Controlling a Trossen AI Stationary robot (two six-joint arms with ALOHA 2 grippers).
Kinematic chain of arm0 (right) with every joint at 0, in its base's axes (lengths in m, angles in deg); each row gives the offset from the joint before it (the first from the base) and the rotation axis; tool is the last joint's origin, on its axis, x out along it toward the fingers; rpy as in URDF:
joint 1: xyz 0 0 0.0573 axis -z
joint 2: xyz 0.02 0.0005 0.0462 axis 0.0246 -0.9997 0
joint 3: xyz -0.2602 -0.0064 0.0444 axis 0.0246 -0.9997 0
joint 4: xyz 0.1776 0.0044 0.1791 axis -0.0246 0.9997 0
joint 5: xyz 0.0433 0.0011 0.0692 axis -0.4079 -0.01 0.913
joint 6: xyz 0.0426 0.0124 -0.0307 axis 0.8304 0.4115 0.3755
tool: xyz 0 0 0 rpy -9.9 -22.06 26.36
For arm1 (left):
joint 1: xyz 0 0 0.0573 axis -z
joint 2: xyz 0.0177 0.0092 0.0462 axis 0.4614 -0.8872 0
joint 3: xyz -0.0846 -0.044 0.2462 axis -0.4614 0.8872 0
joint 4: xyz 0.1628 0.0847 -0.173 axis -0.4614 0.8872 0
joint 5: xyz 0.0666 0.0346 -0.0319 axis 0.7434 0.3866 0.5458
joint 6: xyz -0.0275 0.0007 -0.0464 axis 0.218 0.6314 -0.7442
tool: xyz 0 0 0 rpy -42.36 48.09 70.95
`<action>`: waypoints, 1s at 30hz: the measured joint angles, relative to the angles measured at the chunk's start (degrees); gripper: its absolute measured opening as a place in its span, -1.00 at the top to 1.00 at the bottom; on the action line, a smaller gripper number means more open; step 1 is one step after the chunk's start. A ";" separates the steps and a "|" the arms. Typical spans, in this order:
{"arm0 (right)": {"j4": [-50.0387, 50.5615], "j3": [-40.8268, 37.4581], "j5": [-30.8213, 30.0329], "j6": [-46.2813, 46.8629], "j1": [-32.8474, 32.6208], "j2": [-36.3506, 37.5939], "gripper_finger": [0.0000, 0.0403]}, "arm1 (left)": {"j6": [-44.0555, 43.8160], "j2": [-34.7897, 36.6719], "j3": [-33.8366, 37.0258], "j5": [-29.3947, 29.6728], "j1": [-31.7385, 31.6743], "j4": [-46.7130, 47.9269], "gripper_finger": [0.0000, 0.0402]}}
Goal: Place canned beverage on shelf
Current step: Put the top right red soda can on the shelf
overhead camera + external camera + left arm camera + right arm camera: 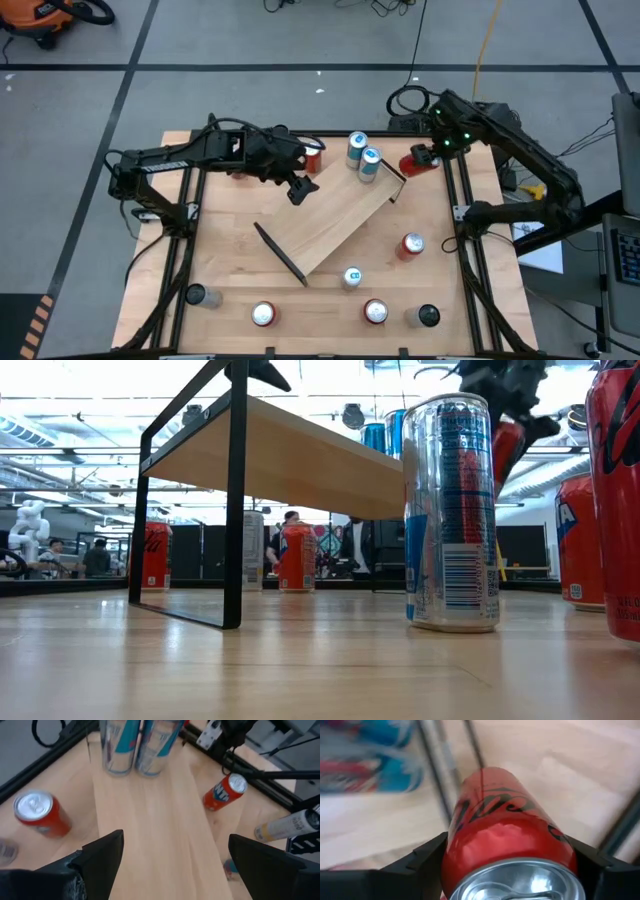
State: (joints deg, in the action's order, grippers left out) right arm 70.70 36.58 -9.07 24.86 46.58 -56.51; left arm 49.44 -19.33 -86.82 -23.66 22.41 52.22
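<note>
From above, the shelf [335, 225] lies diagonally across the middle of the surface [230, 270], with two blue cans [363, 155] standing at its far end. The right claw [418, 163] sits just off that end, closed around a red can [416, 165]. The left claw [300, 188] hovers over the shelf's near-left portion, fingers spread and empty. Loose cans stand around the surface, including a blue-and-silver can [351, 278] near the front.

At surface level, the shelf [290, 455] stands raised on its black bracket [190, 500]; the blue-and-silver can [450, 515] stands on the surface in the foreground.

Past the left wrist, the board [155, 825] runs ahead to the two blue cans [135, 745], with open board before them.

Past the right wrist, the red can [507, 845] fills the gap between the fingers and is firmly held, beside the bracket bar [437, 765].

Assessment: transport step in hand; the can is gripped but not yet placed. The next move calls for carrying it over the bracket, lowering it upright onto free board clear of the blue cans, then releasing.
</note>
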 joint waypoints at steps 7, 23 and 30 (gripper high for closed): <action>2.57 0.02 4.19 -0.01 -2.33 5.95 -0.38 | -0.04 0.00 0.00 1.27 0.22 -5.03 -0.81; 1.23 2.34 16.73 0.20 -2.48 12.78 -0.38 | -3.54 -0.02 0.00 5.41 3.55 -12.10 -0.81; -8.97 6.80 21.70 0.14 -4.97 14.54 -0.38 | -2.73 -2.18 -0.04 10.70 7.94 -23.44 -0.81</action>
State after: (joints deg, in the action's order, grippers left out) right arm 61.73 43.38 12.63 25.00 41.61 -41.97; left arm 46.72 -21.51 -86.87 -12.96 30.35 28.78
